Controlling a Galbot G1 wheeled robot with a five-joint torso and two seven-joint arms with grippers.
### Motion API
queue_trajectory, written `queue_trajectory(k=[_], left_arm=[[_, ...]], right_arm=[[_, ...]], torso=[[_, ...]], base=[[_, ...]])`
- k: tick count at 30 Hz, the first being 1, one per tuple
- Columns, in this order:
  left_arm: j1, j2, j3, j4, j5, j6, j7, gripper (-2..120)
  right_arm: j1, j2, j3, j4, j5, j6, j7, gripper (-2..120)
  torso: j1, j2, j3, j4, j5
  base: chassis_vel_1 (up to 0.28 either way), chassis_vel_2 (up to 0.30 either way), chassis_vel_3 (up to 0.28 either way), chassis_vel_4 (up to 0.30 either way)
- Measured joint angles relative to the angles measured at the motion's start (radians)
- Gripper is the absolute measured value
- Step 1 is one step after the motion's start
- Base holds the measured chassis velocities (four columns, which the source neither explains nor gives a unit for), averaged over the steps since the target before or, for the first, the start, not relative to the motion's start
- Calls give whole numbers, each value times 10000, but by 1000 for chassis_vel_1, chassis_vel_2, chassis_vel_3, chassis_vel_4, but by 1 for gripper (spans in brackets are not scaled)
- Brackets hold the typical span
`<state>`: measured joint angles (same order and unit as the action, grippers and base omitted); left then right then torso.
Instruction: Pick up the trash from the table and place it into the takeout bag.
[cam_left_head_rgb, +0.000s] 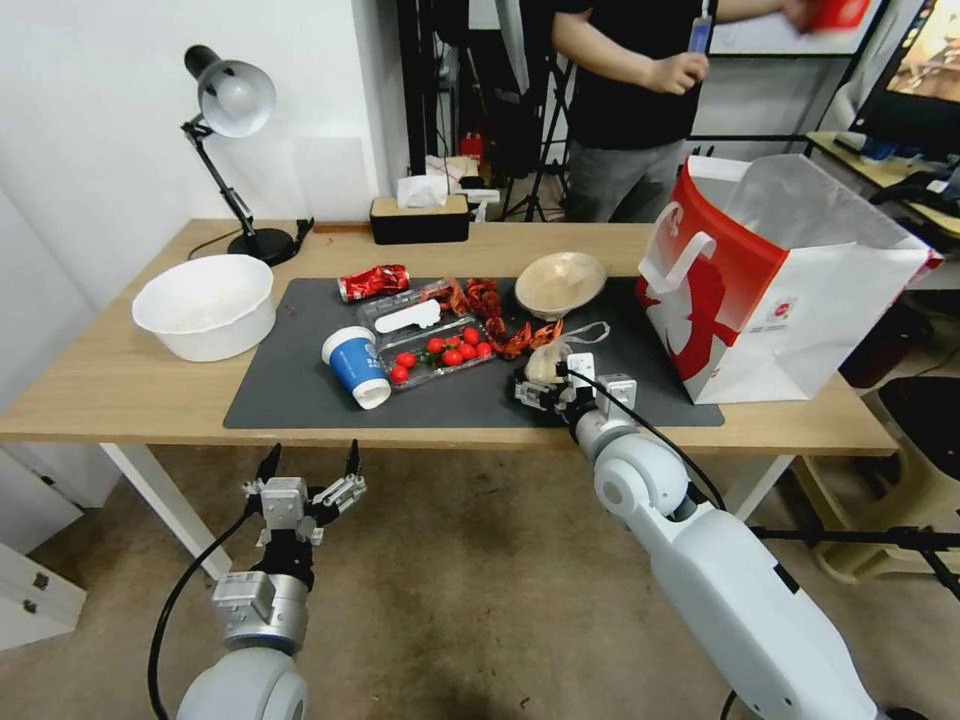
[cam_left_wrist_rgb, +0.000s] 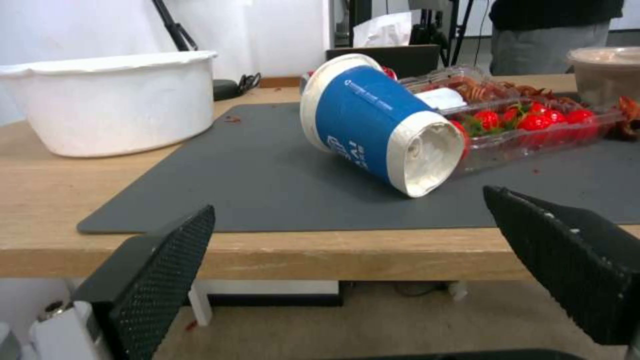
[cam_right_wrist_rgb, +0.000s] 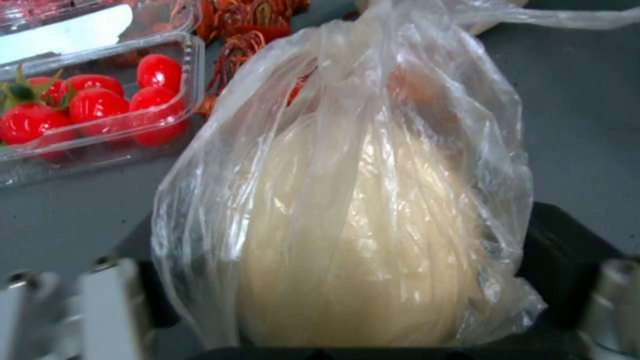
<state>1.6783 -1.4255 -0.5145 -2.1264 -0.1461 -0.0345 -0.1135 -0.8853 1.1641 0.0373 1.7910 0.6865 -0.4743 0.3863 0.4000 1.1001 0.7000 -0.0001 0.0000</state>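
The clear bag with the beige bun (cam_right_wrist_rgb: 360, 220) sits on the dark grey mat (cam_left_head_rgb: 300, 390) near the table's (cam_left_head_rgb: 120, 390) front edge, and the right gripper (cam_left_head_rgb: 548, 392) is right on it. From the right wrist, the bun bulges between the two sides of the gripper, the plastic spilling over them; the bag looks nestled in, but whether the jaws are already pinching it or just bracketing it I cannot tell.

Out from there: the clear tray of red tomatoes (cam_left_head_rgb: 440, 355) lies just beside the bun, the beige round bowl (cam_left_head_rgb: 560, 282) behind it, the blue paper cup (cam_left_head_rgb: 357, 366) tipped on its side to the left, the crushed red can (cam_left_head_rgb: 374, 282) near the mat's back edge. All of it is on the table, none visibly in the takeout bag (cam_left_head_rgb: 770, 290), which stands open at the right end, near the bun. My read: the job is barely started, first pick under way, everything else to come.

The left gripper (cam_left_head_rgb: 310, 478) hangs in front of the table's front edge, fingers (cam_left_wrist_rgb: 167, 260) spread wide, holding nothing. Its wrist view gives a low look at the cup's crumpled base and the big white bowl (cam_left_wrist_rgb: 113, 100), which the head view only takes from above. The head view, in turn, is what places the carrier bag relative to the bun
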Motion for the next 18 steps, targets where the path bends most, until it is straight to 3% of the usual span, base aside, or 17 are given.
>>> queue_trajectory(k=[7, 18], left_arm=[[-33, 5, 14, 54, -10, -14, -1, 100], [-27, -7, 50, 82, -9, -51, -2, 100]], right_arm=[[-36, 14, 17, -27, 66, 29, -3, 54], [-190, -123, 123, 246, 129, 52, -6, 22]], torso=[[-1, 0, -1, -1, 0], [0, -1, 0, 3, 2]], base=[[0, 0, 0, 0], [0, 0, 0, 0]])
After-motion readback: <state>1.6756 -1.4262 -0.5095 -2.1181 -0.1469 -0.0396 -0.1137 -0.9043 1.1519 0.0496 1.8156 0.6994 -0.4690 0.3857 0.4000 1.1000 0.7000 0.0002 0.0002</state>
